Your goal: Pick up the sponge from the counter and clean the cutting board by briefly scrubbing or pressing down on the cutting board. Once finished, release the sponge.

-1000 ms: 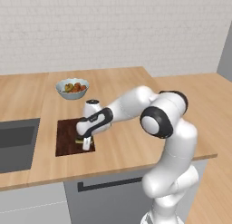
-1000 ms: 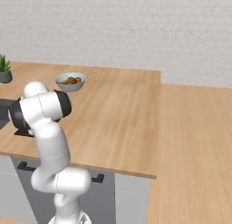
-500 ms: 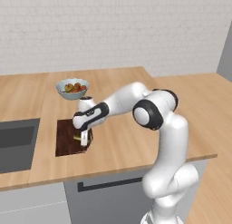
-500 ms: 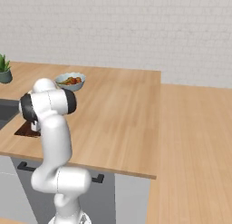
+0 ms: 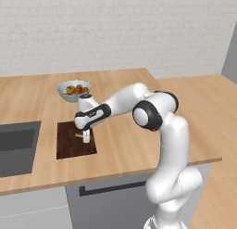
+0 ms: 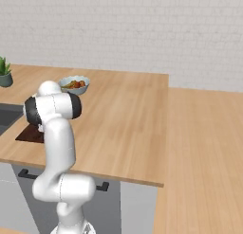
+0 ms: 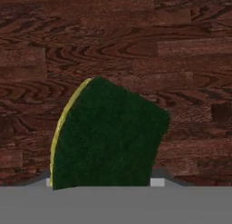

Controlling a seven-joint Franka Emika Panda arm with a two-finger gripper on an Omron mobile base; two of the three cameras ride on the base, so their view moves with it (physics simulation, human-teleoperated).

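The gripper (image 5: 86, 139) has slid across the cutting board (image 5: 69, 147) over the last second, from near the board's front edge toward its back, and it now stands low over the dark wood. The fingers are pinching the sponge (image 7: 106, 134), whose green face and thin yellow edge sit tilted against the wood grain in the hand view. I cannot tell whether it is pressed flat on the board. That front-to-back travel looks like the scrubbing stroke itself, so the cleaning is probably under way or nearly done, with letting go of the sponge not yet done.

Around the board, a bowl of fruit (image 5: 73, 90) stands just beyond its far edge on the worktop (image 5: 120, 144), and the sink (image 5: 16, 147) lies beside it on the other side. A small potted plant (image 6: 4, 72) sits well beyond the sink. Nothing lies on the board to block further strokes; the bowl is the only thing near enough to mind.
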